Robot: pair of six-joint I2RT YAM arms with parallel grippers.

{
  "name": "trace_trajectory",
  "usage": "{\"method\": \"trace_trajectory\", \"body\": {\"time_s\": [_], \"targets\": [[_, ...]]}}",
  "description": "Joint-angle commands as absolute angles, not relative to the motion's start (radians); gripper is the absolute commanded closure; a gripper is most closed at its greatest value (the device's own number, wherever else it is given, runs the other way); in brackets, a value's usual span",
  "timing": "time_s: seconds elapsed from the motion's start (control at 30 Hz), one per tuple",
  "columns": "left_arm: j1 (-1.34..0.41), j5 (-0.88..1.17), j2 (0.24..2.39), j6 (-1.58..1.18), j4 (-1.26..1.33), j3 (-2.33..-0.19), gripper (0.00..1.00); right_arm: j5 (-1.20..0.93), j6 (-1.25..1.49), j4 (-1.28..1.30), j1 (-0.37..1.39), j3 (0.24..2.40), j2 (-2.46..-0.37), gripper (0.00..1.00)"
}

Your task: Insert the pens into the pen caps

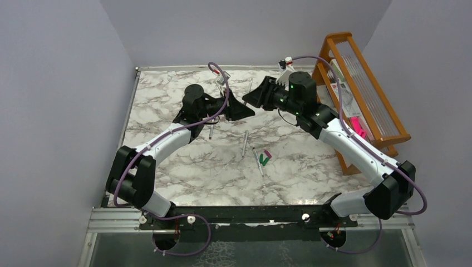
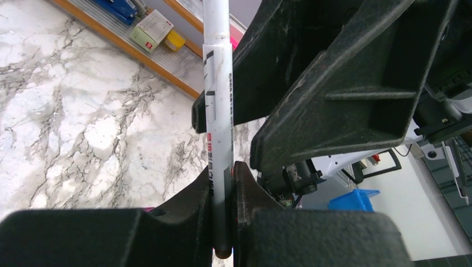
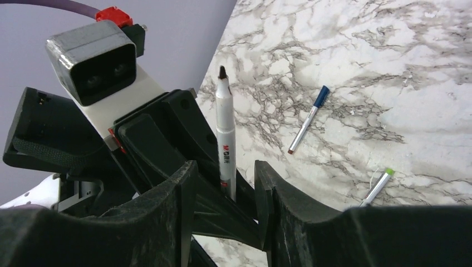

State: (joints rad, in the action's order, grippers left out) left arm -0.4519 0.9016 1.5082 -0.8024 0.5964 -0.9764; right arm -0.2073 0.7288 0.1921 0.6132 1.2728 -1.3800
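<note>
Starting at the wooden rack (image 1: 338, 36) on the right edge of the marble table (image 1: 167, 111): a bright pink object (image 1: 357, 125) sits in it. My left wrist view also shows a white box (image 2: 153, 28), a small yellow box (image 2: 175, 40) and something blue (image 2: 123, 8) on its shelf.

Now the arms. Both reach in over the middle of the table, bent at the elbow, and their heads meet nose to nose towards the far side. The left gripper (image 1: 240, 109) is clamped tight on the held pen (image 2: 218, 128), gripping near its butt end. The barrel runs straight out of the jaws, with the dark tip (image 3: 222, 73) bare. The right gripper (image 1: 257, 95) faces it with jaws apart. Its fingers (image 3: 183, 211) stand either side of that barrel without pinching it.

On the marble near the middle, one loose pen (image 1: 245, 143) lies just beside another pen (image 1: 257, 160). The magenta cap (image 1: 268, 153) and green cap (image 1: 263, 161) lie close together, right next to that second one. A third pen (image 1: 211, 131) lies under the left arm's wrist.
</note>
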Motion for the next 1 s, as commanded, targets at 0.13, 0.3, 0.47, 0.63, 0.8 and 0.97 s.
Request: {"method": "trace_trajectory", "body": {"time_s": [0.13,0.3,0.47,0.63,0.8,0.97], "targets": [[-0.461,0.996,1.506,-0.773,0.627,-0.999,1.00,-0.170,0.661,0.225,0.613,1.367,-1.387,0.58],[-0.463,1.005,1.494,-0.772,0.627,-1.002,1.00,-0.136,0.644,0.258,0.614,1.416,-1.416,0.58],[-0.465,1.020,1.487,-0.772,0.627,-1.017,1.00,-0.147,0.654,0.269,0.613,1.430,-1.436,0.66],[-0.466,1.015,1.491,-0.777,0.627,-1.023,1.00,-0.157,0.657,0.261,0.613,1.416,-1.426,0.94],[-0.465,0.955,1.482,-0.782,0.627,-1.025,0.73,-0.186,0.648,0.251,0.612,1.389,-1.408,0.99],[-0.466,0.940,1.487,-0.791,0.627,-1.048,0.66,-0.213,0.630,0.248,0.613,1.368,-1.396,0.99]]}}
